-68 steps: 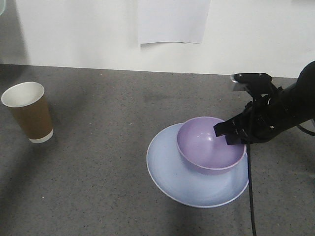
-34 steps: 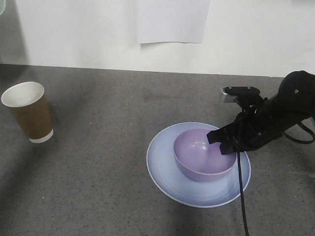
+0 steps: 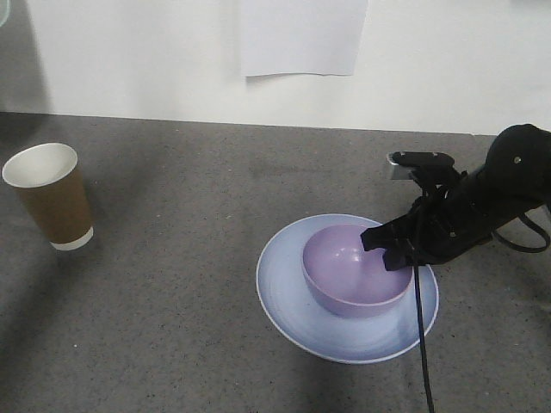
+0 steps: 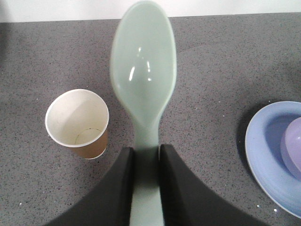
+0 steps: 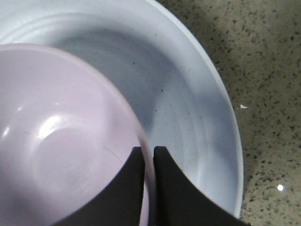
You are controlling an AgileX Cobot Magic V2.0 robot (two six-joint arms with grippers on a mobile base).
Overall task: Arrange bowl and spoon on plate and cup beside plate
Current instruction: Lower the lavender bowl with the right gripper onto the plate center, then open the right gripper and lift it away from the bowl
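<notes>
- Grey speckled countertop (image 3: 172, 284) against a white wall (image 3: 129, 60), with a blank white sheet of paper (image 3: 303, 36) stuck up on it.
- Brown paper cup (image 3: 50, 196) stands upright way over on the left of the counter, well apart from everything else. White inside, looks empty from the left wrist view.
- Pale blue plate (image 3: 288, 297) lies flat on the counter, right of the middle.
- Lilac bowl (image 3: 351, 274) sits in the plate, pushed off-centre toward the far right part of it, so there's more bare plate showing on the left and front.
- Right gripper (image 5: 148, 155) has the bowl's rim pinched on the side nearest the arm. One finger is inside the bowl, one outside, and they're closed down to a sliver with just the thin wall between them.
- Can't really tell whether the bowl's base is fully down on the plate or a hair off it.
- A black cable (image 3: 422, 335) hangs from the right arm and crosses the plate's right edge.
- Left gripper (image 4: 146, 162) only shows up in its own wrist view. Fingers are clamped snug on the handle of the mint-green spoon (image 4: 143, 70).
- Spoon is up off the counter, scoop pointing away from the gripper with the hollow side facing up. From that view the cup is below it to the left and the plate is off at the right edge.
</notes>
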